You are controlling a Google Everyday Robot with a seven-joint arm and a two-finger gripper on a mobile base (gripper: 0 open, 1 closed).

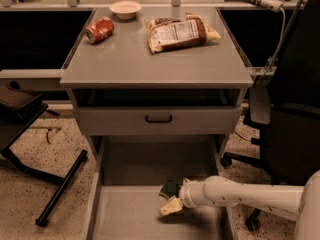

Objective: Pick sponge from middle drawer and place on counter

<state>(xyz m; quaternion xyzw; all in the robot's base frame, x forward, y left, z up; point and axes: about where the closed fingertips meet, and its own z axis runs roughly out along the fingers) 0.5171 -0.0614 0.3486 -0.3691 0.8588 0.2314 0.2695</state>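
The sponge (pixel 170 188) shows its dark green face at the back of the open middle drawer (pixel 127 216), a shallow grey tray pulled out low in the camera view. My gripper (pixel 171 198) reaches in from the right on a white arm and is right at the sponge, touching it, its pale tip just below the green face. The sponge's yellow body is hard to tell apart from the gripper. The counter (pixel 150 59) is the flat grey top of the cabinet above.
On the counter lie a red can (pixel 99 29), a small white bowl (pixel 125 9) and a printed snack bag (pixel 180 32). A closed drawer front with a black handle (pixel 158 119) sits above the open drawer. A black office chair (pixel 290 124) stands at the right, a black stand leg (pixel 60 186) at the left.
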